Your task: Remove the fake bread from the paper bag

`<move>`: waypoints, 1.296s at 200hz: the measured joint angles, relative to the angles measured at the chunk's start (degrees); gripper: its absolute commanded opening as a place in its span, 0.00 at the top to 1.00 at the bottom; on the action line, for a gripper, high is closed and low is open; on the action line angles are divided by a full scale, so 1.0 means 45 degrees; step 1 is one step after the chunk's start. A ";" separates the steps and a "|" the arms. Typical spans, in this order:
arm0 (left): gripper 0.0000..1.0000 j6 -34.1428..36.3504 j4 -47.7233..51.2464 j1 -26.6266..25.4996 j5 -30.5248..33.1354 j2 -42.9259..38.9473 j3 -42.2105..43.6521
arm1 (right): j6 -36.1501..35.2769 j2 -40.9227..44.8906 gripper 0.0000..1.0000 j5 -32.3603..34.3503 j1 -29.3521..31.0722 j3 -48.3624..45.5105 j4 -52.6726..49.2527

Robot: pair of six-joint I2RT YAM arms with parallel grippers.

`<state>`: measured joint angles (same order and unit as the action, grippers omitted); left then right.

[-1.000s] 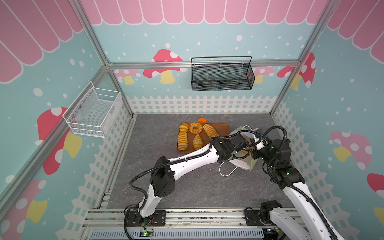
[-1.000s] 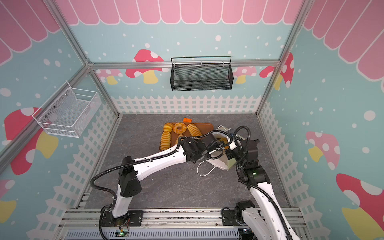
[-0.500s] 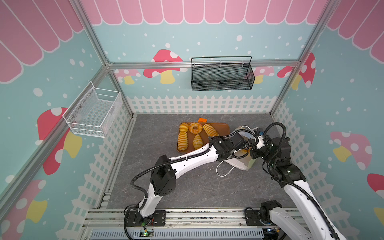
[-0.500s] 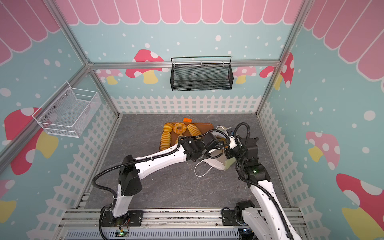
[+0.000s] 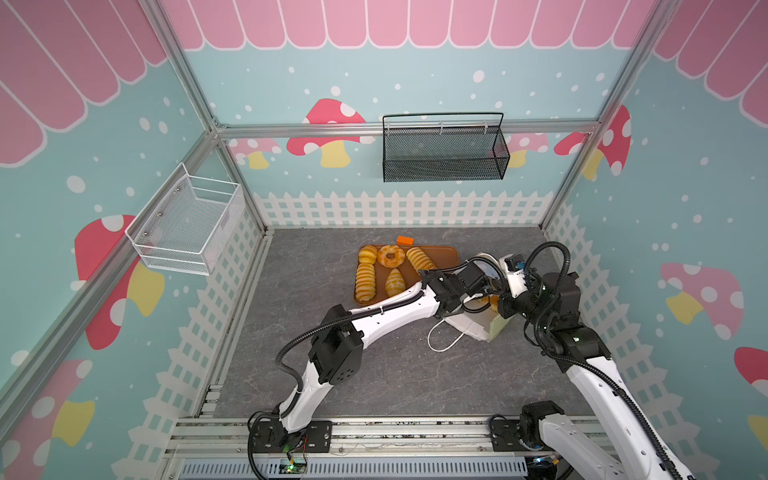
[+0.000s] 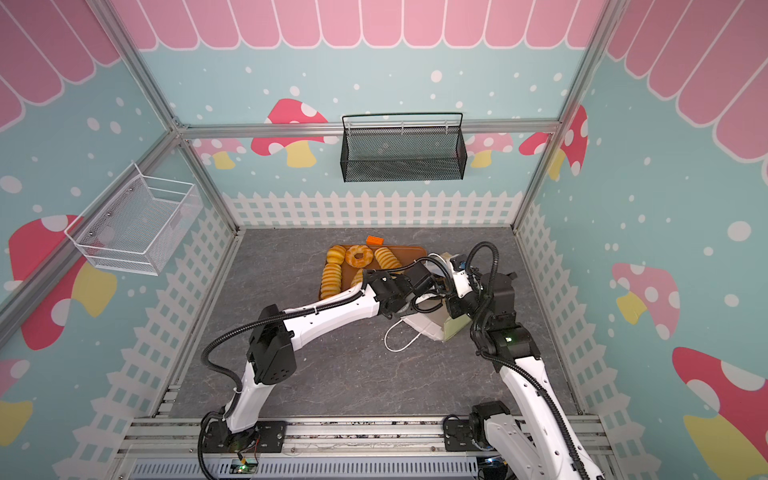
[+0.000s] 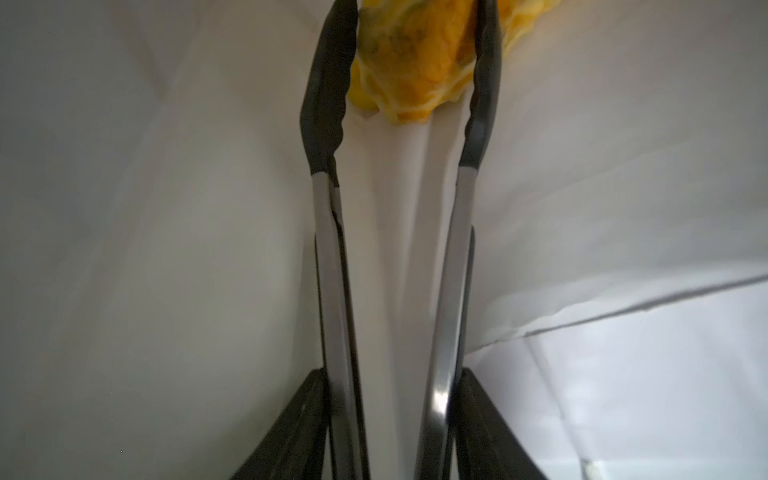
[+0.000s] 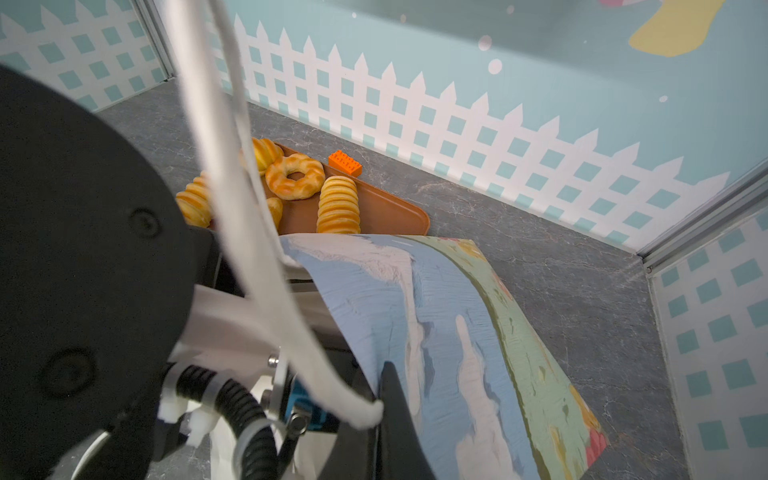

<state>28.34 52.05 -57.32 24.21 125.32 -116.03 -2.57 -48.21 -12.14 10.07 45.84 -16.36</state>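
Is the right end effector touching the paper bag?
Touching. The right wrist view shows the right end effector shut on the rim of the paper bag.

Both your top views: high at front, facing steeply down, sharing whole counter (image 5: 316, 270). Your left wrist view: very close, inside paper bag (image 7: 166, 208). Your right wrist view: close over bag's outside, facing tray (image 8: 386, 212).

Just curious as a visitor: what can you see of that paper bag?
The paper bag is white inside, with pale green panels and a blue sky-and-cloud print outside. It sits tilted on the grey floor beside the tray, one white cord handle trailing. The right gripper pinches its rim; tongs reach inside to a yellow pastry.
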 measured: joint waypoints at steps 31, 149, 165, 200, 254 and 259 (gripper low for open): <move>0.58 0.0063 0.0136 0.0058 -0.0471 -0.0073 0.0131 | -0.0049 -0.0010 1.00 -0.0083 0.0000 0.0000 -0.0010; 0.73 -0.0262 0.0423 -0.0039 -0.2006 -0.2492 0.2161 | -0.0282 -0.0010 1.00 -0.0083 0.0015 0.0005 -0.0078; 0.73 -0.0282 0.0432 -0.0053 -0.2064 -0.2569 0.2346 | -0.0321 -0.0010 1.00 -0.0083 0.0015 0.0005 -0.0078; 0.73 -0.0291 0.0481 -0.0189 -0.2191 -0.2764 0.2885 | -0.0427 -0.0010 1.00 -0.0073 0.0024 0.0005 -0.0087; 0.70 -0.0291 0.0257 -0.0665 -0.2375 -0.3687 0.4056 | -0.0471 -0.0005 1.00 -0.0068 0.0024 0.0005 -0.0087; 0.69 -0.0291 0.0223 -0.0690 -0.2375 -0.3793 0.4148 | -0.0471 -0.0005 1.00 -0.0073 0.0029 0.0005 -0.0083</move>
<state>27.03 53.06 -60.42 13.52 108.25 -97.36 -4.69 -48.23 -12.47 10.20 45.87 -16.73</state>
